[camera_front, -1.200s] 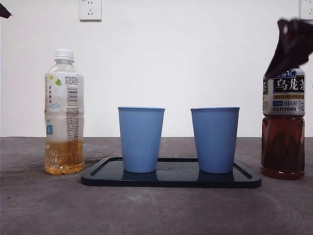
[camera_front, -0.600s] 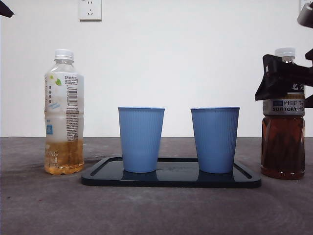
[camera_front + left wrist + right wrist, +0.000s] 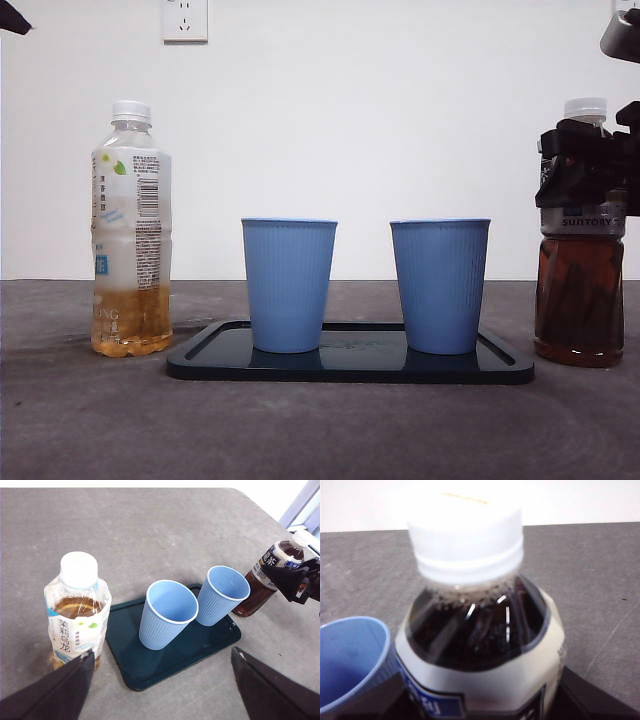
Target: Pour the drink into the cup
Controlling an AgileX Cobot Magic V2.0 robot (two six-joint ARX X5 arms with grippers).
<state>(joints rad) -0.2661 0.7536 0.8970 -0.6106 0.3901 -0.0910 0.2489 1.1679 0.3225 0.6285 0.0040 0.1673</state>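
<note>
A dark tea bottle (image 3: 578, 300) with a white cap stands on the table at the right, beside the tray. My right gripper (image 3: 590, 168) is closed on the bottle, with one jaw on each side of the bottle's label; the right wrist view shows the bottle (image 3: 480, 625) filling the gap of the gripper (image 3: 480, 680). Two blue cups (image 3: 289, 285) (image 3: 440, 285) stand upright and empty on a dark tray (image 3: 350, 368). My left gripper (image 3: 162, 655) is open and empty, high above the left side of the table.
A second bottle (image 3: 130, 230) with pale tea and a white cap stands left of the tray. The left arm shows only as a black tip (image 3: 10, 18) at the top left corner. A wall socket (image 3: 184, 18) is on the back wall.
My right gripper came down from above the dark bottle and moved in around its label. The bottle, cups and left arm have not moved.
</note>
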